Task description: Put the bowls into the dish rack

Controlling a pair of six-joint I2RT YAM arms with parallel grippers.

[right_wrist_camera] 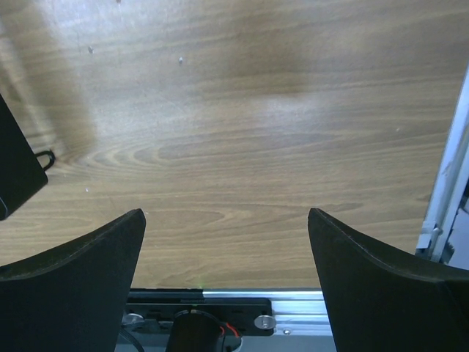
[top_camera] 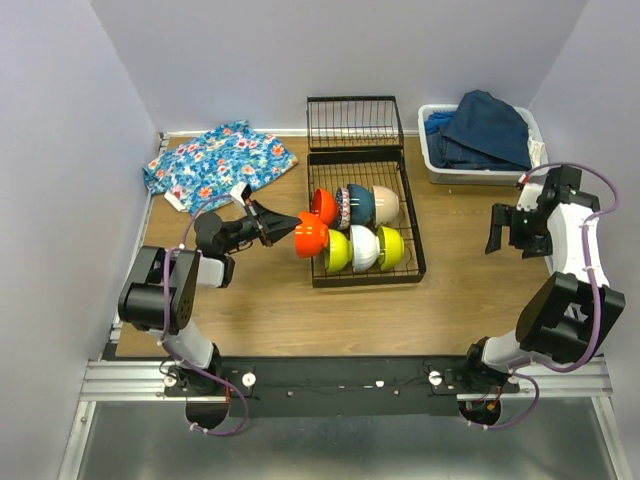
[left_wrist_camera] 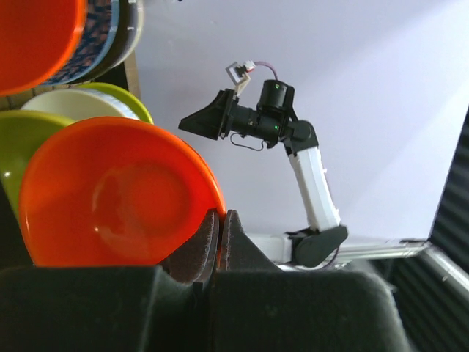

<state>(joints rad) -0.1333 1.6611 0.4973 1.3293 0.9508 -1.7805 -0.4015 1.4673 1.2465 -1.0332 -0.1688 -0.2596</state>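
Pinching the orange bowl (top_camera: 311,236) by its rim, the left hand (top_camera: 289,228) should be easing it upright into a left-edge slot of the dish rack (top_camera: 365,282); the right hand (top_camera: 502,228) is hanging open.

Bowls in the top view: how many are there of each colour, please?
Orange-red bowls: 2
Yellow-green bowls: 2
White bowl: 1
Beige bowl: 1
Dark blue bowl: 1
Blue patterned bowl: 1
Total: 8

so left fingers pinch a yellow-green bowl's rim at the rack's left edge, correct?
No. The left fingers pinch the rim of the red-orange bowl, not a yellow-green one, per the left wrist view. It is at the left edge of the dish rack.
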